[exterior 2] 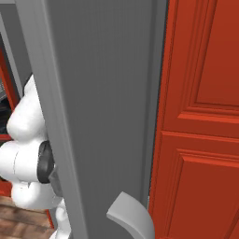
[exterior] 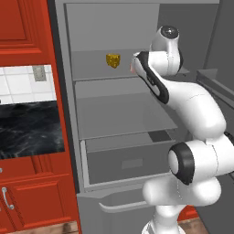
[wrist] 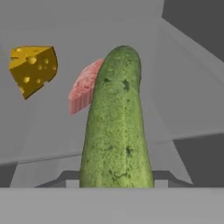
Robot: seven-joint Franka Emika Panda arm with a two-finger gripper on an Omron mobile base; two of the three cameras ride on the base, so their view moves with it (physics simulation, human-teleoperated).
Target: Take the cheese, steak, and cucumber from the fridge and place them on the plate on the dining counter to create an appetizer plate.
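On fridge (exterior: 114,27) shelf: cheese (exterior: 113,60); hand view adds steak (wrist: 83,89); cucumber (wrist: 116,127) held in gripper.

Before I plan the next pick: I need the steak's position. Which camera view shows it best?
The hand view: the steak stands pink on the fridge shelf between the cheese and the cucumber, which hides its right part. The left base view gives a pink sliver beside the arm; the right base view faces the fridge door.
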